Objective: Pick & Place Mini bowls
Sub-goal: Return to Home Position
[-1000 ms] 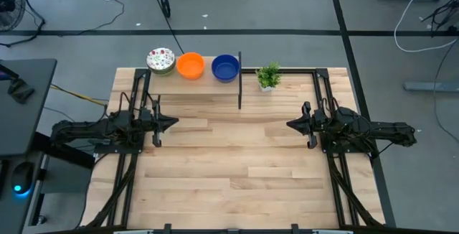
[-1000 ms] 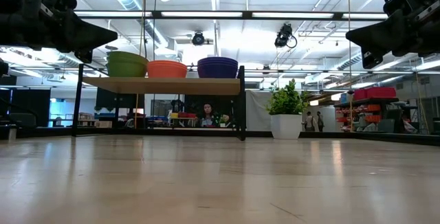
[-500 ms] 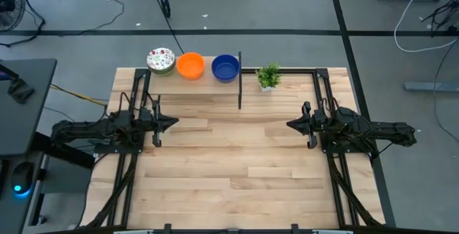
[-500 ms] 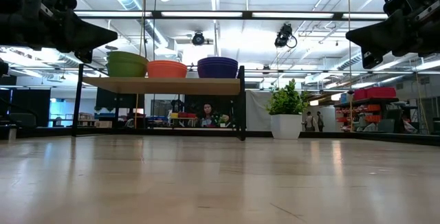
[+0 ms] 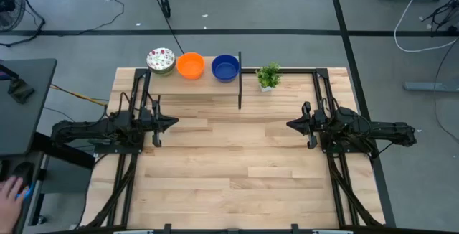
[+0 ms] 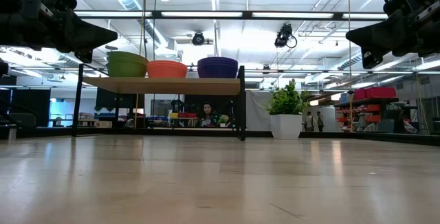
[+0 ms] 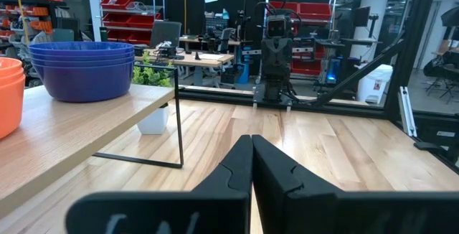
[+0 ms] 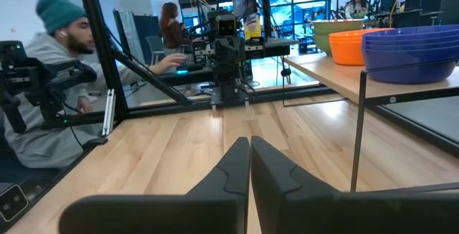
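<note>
Three stacks of mini bowls stand on a raised wooden shelf (image 5: pixel 193 83) at the table's far edge: a patterned stack (image 5: pixel 161 59), green outside in the low view (image 6: pixel 126 64), an orange stack (image 5: pixel 190 65) and a blue stack (image 5: pixel 225 67). The blue stack (image 7: pixel 87 67) (image 8: pixel 412 51) shows in both wrist views. My left gripper (image 5: pixel 174 122) hovers shut over the table's left half, clear of the shelf. My right gripper (image 5: pixel 290 125) hovers shut over the right half. Both point toward the table's middle and hold nothing.
A small green potted plant (image 5: pixel 269 77) stands on the table just right of the shelf's black leg (image 5: pixel 239 83). Bare wood lies between the two grippers (image 5: pixel 229 141). A person sits beyond the table's left side (image 8: pixel 50 83), and a hand (image 5: pixel 8 189) shows by the left edge.
Both arms and the bowls stay still. A person's hand has come into view at the lower left, beside the table.
</note>
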